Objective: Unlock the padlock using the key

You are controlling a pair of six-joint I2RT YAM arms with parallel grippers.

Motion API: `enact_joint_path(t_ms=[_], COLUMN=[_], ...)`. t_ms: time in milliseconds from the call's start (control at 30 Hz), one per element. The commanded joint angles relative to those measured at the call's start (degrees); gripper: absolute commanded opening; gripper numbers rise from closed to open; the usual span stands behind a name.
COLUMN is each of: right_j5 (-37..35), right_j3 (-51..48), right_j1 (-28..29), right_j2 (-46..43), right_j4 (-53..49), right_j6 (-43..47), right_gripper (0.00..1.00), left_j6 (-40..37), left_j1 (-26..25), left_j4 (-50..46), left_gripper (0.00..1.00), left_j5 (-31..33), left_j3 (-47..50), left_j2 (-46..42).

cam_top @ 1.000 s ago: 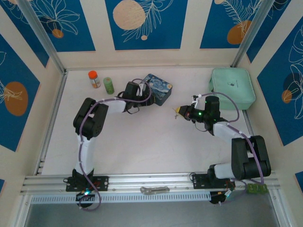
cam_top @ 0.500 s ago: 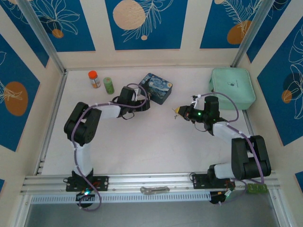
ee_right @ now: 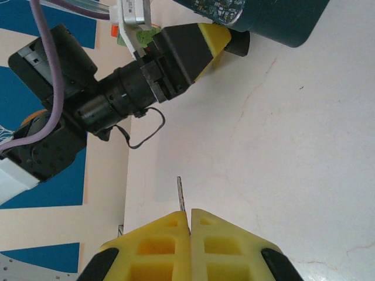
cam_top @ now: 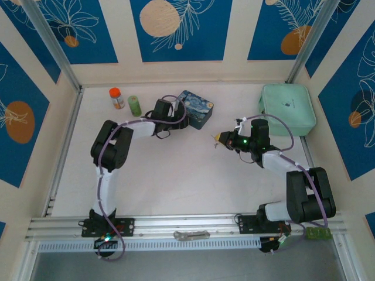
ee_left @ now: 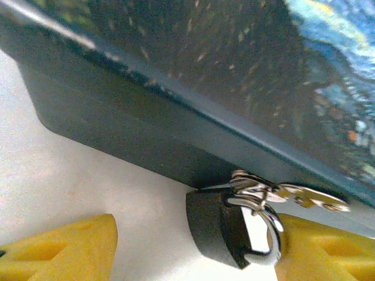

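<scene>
The padlock [ee_left: 218,227], a small dark block with a silver shackle [ee_left: 270,239], hangs from the latch of the blue starry tin [ee_left: 193,88] and rests on the table. My left gripper [ee_left: 196,237] is open and straddles it. The right finger [ee_left: 325,252] is close against the shackle and the left finger [ee_left: 64,249] stands well apart. In the top view this gripper [cam_top: 178,119] sits at the tin's [cam_top: 198,109] left side. My right gripper [ee_right: 190,215] is shut on the key [ee_right: 181,195], whose thin blade sticks out ahead. It hovers right of the tin [cam_top: 219,139].
An orange-capped bottle [cam_top: 116,98] and a green cylinder [cam_top: 135,105] stand at the back left. A mint-green case [cam_top: 287,109] lies at the back right. A silver metal piece [cam_top: 191,235] rests on the front rail. The left arm [ee_right: 117,93] lies ahead of the right gripper.
The left arm's elbow swung out to the left and came back, its gripper staying at the tin. The right gripper with the key edged slightly left.
</scene>
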State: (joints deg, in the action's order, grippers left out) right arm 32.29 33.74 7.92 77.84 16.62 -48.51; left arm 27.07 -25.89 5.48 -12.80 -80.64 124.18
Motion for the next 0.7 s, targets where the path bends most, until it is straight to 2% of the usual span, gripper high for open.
enact_joint_path(t_ms=[0, 167, 333, 467, 533, 567, 600, 667], right_j5=[-0.4, -0.3, -0.4, -0.5, -0.5, -0.4, -0.3, -0.1], right_j3=[1.7, 2.1, 2.1, 2.1, 2.0, 2.0, 2.0, 2.2], right_j1=[0.6, 0.8, 1.0, 1.2, 1.2, 1.3, 1.3, 1.4], right_j2=[0.1, 0.9, 0.8, 0.8, 0.8, 0.8, 0.9, 0.9], right_j4=[-1.0, -0.7, -0.6, -0.5, -0.4, -0.3, -0.3, -0.3], right_j6=[-0.4, -0.5, -0.8, -0.7, -0.8, -0.8, -0.8, -0.9], right_gripper=[0.00, 0.00, 0.00, 0.00, 0.00, 0.00, 0.00, 0.00], left_j6=[0.7, 2.1, 6.3, 10.0, 8.7, 7.5, 6.9, 7.0], left_j1=[-0.2, -0.5, -0.8, -2.4, -3.3, -3.6, -3.7, -3.7], left_j4=[-0.4, 0.7, 4.2, 7.4, 6.5, 5.3, 4.1, 3.5], left_gripper=[0.68, 0.66, 0.57, 0.53, 0.54, 0.58, 0.62, 0.64], left_j5=[-1.3, -1.7, -3.8, -4.2, -1.6, -0.5, -0.1, -1.5], left_j3=[-1.7, -2.7, -1.8, 1.7, 2.7, 2.6, 2.2, 1.7], left_j2=[2.1, 3.3, 2.7, 0.3, -0.8, -1.1, -1.0, -0.9])
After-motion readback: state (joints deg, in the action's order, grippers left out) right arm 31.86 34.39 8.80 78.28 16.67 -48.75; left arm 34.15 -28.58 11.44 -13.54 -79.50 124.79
